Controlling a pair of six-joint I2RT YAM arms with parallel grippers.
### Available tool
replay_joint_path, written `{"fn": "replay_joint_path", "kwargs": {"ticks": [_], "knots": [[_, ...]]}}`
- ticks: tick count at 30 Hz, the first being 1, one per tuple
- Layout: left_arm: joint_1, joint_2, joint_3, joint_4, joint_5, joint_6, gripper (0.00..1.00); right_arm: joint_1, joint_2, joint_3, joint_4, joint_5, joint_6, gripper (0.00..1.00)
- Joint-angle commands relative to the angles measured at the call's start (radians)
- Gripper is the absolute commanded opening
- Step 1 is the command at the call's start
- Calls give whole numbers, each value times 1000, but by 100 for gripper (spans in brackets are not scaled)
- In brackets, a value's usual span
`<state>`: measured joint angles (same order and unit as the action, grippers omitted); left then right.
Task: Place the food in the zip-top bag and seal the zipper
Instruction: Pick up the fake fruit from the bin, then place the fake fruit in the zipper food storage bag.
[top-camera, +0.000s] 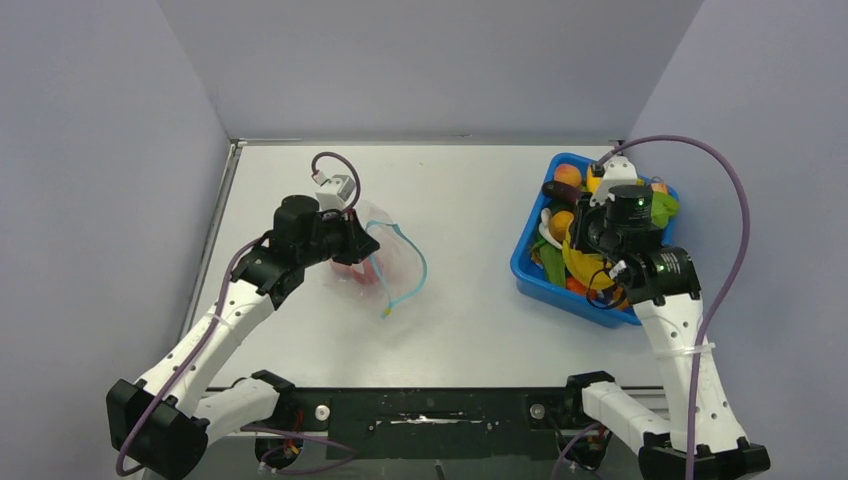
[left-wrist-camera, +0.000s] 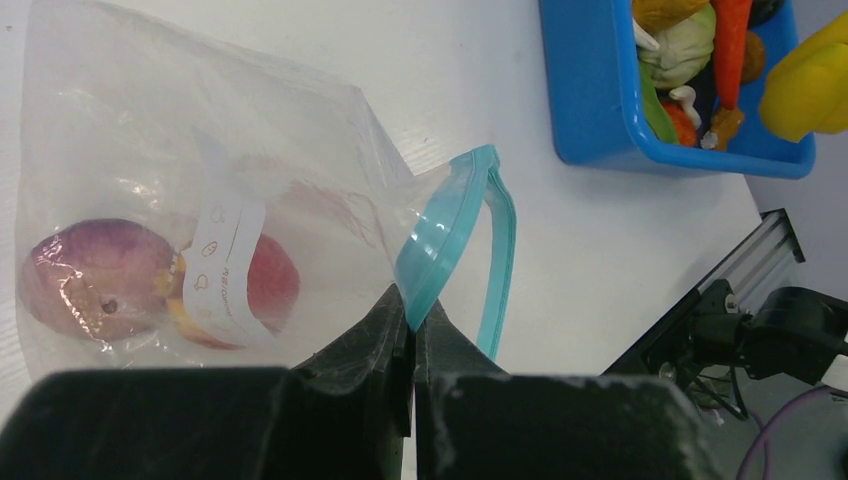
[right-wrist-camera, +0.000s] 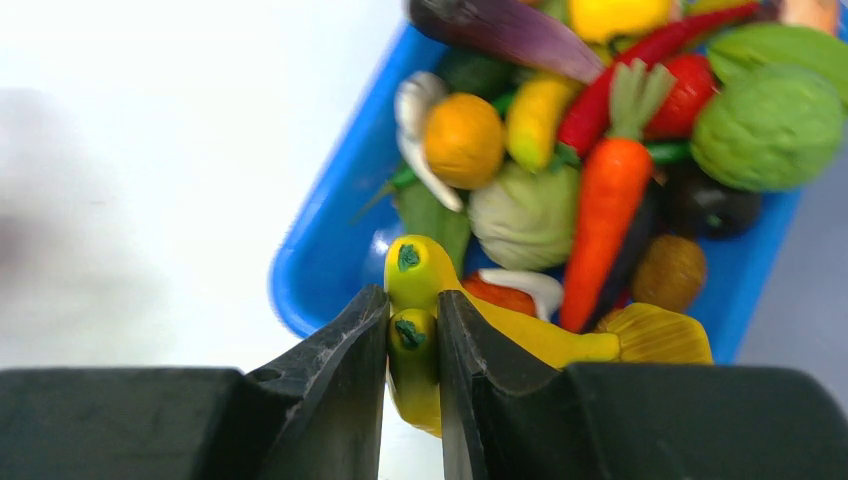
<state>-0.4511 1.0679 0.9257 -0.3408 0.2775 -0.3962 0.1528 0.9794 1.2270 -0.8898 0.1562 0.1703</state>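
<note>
The clear zip-top bag (left-wrist-camera: 200, 150) lies on the white table with its mouth held open. My left gripper (left-wrist-camera: 412, 320) is shut on the near lip of the light blue zipper (left-wrist-camera: 445, 225). Inside the bag sit a purple round fruit (left-wrist-camera: 95, 275) and a red-pink fruit (left-wrist-camera: 270, 280). From the top view, the bag (top-camera: 385, 255) is at centre left beside the left gripper (top-camera: 350, 235). My right gripper (right-wrist-camera: 412, 320) is shut on a yellow banana bunch (right-wrist-camera: 415, 340), lifted well above the food bin.
The blue bin (top-camera: 530, 265) at the right holds several more toy foods, among them an orange carrot (right-wrist-camera: 605, 200), a green cabbage (right-wrist-camera: 770, 125) and an orange fruit (right-wrist-camera: 463, 140). Grey walls enclose the table on three sides.
</note>
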Motion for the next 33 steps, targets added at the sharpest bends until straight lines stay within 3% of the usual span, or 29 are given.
{"fn": "replay_joint_path", "kwargs": {"ticks": [1,10,22,33], "knots": [[-4,18,93,5,58,-20,0,39,-77,-5,166,-225,0,0],[-4,36,141,-11,117,-9,0,105,-131,-32,385,-581,93,0],[-4,32,115,55,209,-14,0,163,-225,-267,894,-1047,372,0],[-1,-11,-10,275,405,24,0,386,-181,-391,1270,-1109,528,0]]}}
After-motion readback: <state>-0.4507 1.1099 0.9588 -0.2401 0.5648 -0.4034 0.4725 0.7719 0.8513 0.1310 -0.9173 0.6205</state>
